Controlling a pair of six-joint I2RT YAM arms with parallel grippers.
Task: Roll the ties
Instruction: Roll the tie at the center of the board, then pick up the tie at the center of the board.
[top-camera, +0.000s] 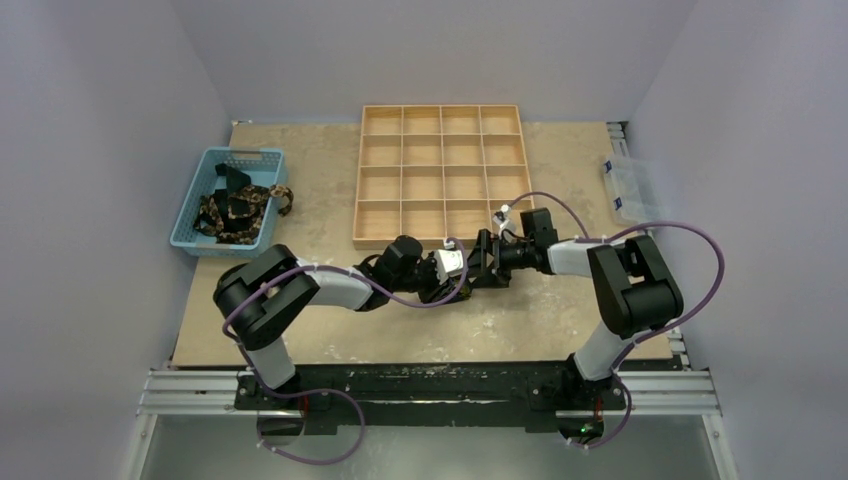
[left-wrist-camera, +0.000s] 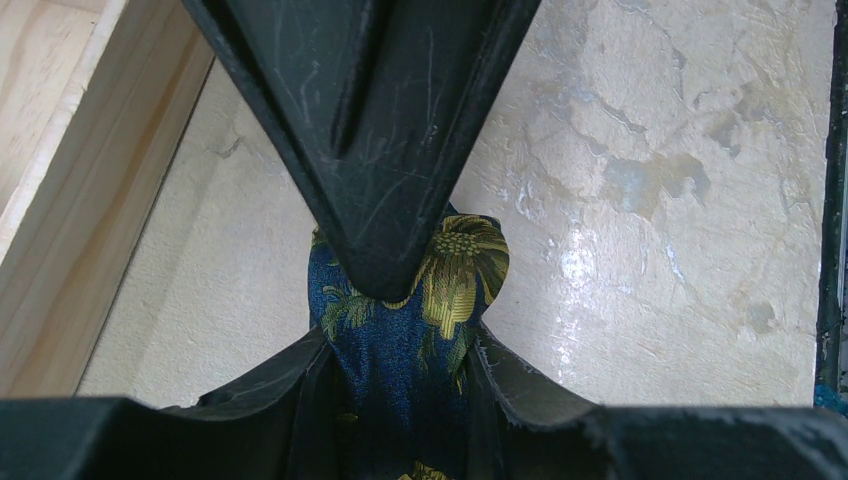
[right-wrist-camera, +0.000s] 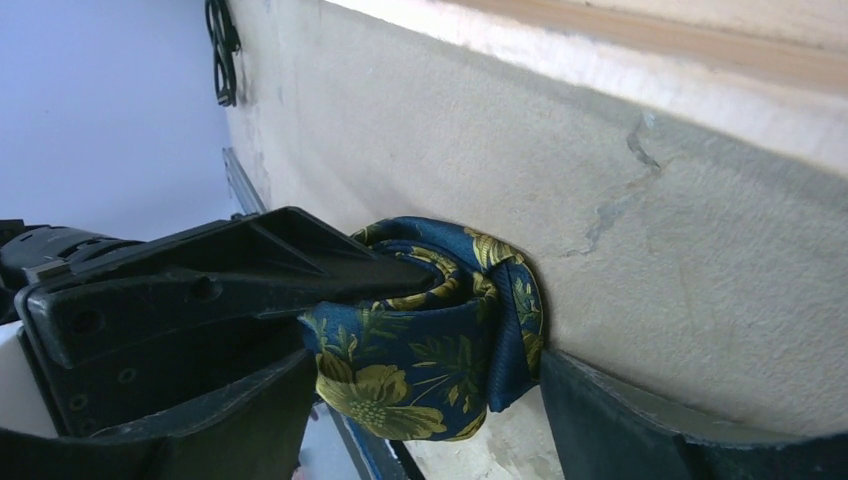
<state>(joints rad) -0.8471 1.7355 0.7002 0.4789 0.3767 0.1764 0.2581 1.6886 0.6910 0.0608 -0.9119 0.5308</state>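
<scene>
A navy tie with yellow-gold flowers (left-wrist-camera: 455, 270) is rolled into a coil on the table just in front of the wooden tray (top-camera: 441, 107). My left gripper (left-wrist-camera: 400, 342) is shut on the roll, one finger on each side. My right gripper (right-wrist-camera: 428, 365) also closes on the same roll (right-wrist-camera: 400, 395) from the opposite side. One of its fingers (left-wrist-camera: 370, 130) lies over the roll in the left wrist view. In the top view both grippers meet at mid-table, the left (top-camera: 450, 280) and the right (top-camera: 480, 265), and hide the roll. More ties (top-camera: 240, 210) lie heaped in the blue basket (top-camera: 190, 235).
The tray's wooden wall (left-wrist-camera: 60, 150) runs close beside the roll. A clear plastic box (top-camera: 625, 185) sits at the right table edge. A thin black cable loop (right-wrist-camera: 222, 50) is at the left table edge. The arms' purple cables (top-camera: 560, 205) arc above the table.
</scene>
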